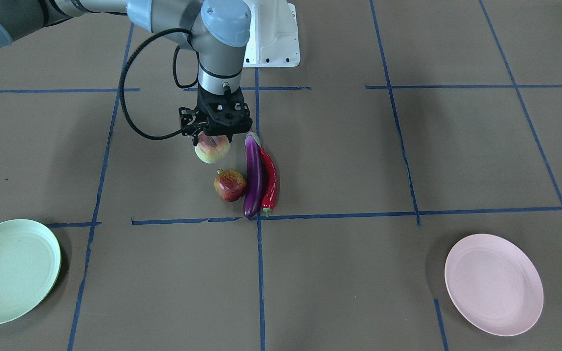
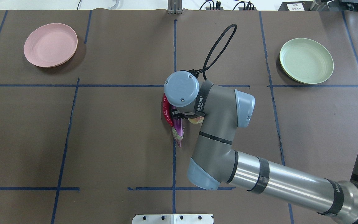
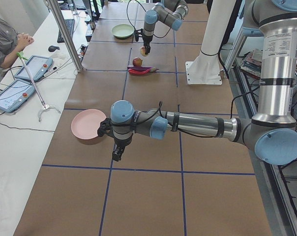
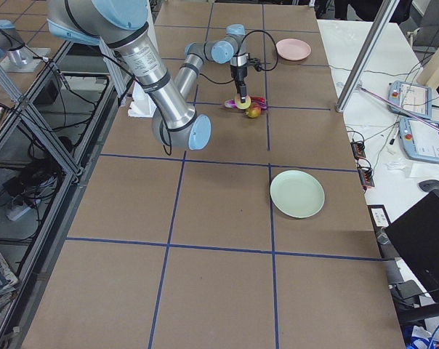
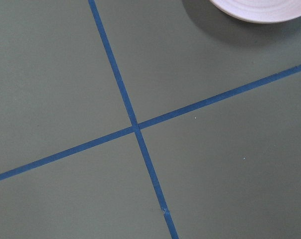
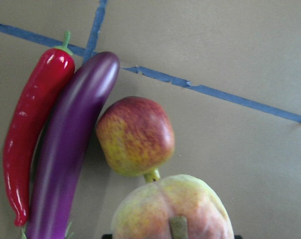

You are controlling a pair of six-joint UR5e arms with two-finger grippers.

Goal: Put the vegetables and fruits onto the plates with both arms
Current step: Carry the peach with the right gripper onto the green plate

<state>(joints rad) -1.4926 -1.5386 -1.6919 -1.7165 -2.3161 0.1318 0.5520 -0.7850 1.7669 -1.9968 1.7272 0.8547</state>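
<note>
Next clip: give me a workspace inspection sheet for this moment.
Surface: brown table with a blue tape grid.
Job's things: peach held off the table by the right gripper; pomegranate, eggplant and chili lie side by side at centre; green plate and pink plate bare.
Clutter: nothing seen.
Grippers: right shut on the peach; left gripper hovers beside the pink plate, fingers' state unclear.
Cables: black cable loops off the right wrist.
Surroundings: white base block; operator seated by tablets.
</note>
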